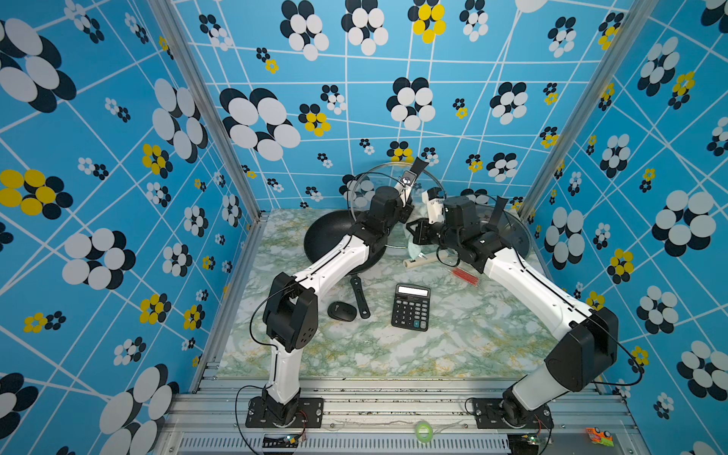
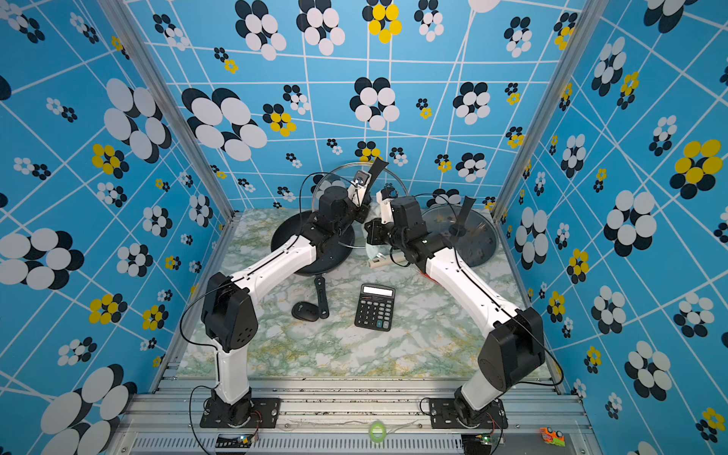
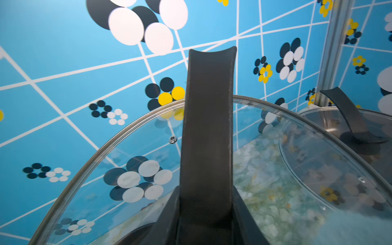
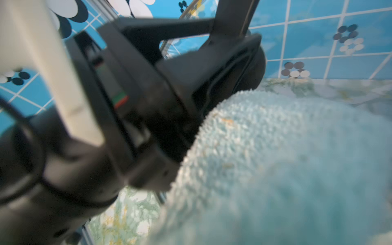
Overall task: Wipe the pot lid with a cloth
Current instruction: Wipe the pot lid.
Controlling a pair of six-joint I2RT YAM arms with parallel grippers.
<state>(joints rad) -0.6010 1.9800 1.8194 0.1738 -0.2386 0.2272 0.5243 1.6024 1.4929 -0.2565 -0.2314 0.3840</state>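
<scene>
The pot lid [image 1: 364, 193] [image 2: 333, 185] [image 3: 127, 169] is clear glass with a steel rim. It is lifted and tilted on edge near the back wall. My left gripper [image 1: 407, 186] [image 2: 360, 185] [image 3: 206, 212] is shut on its black strap handle [image 3: 209, 127]. The cloth [image 1: 413, 247] [image 2: 372, 246] [image 4: 275, 159], pale mint terry, is bunched in my shut right gripper [image 1: 414, 235]. It sits by the lid's lower right edge, close to the left gripper. Through the glass it shows as a blur [image 3: 350, 229]. The cloth hides the right fingertips in the right wrist view.
A second glass lid [image 1: 512, 240] [image 2: 472, 244] [image 3: 318, 169] lies at the back right. Under the raised lid sits a black pan [image 1: 329, 236]. Nearer the front are its handle [image 1: 360, 297], a black mouse [image 1: 342, 311], a calculator [image 1: 411, 307], a white tube [image 1: 419, 260] and a red item [image 1: 465, 275].
</scene>
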